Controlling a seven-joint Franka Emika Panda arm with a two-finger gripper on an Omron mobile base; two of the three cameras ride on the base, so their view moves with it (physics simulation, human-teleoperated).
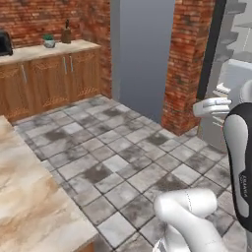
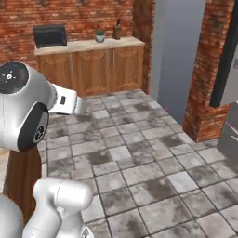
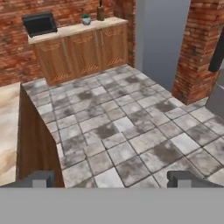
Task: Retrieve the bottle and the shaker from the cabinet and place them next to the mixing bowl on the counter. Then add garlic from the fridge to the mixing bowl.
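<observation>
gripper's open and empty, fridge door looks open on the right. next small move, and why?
Probably turn right toward the fridge. The gripper is open, holds nothing and faces floor tiles, while the fridge's open door and grey shelves sit at the right edge of the left base view. No garlic is visible yet, so the inside needs bringing into view first.

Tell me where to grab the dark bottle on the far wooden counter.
Probably the dark bottle by its wider lower body, coming level from the front: it stands upright with a thin neck, the brick wall behind it and a potted plant close beside it.
</observation>
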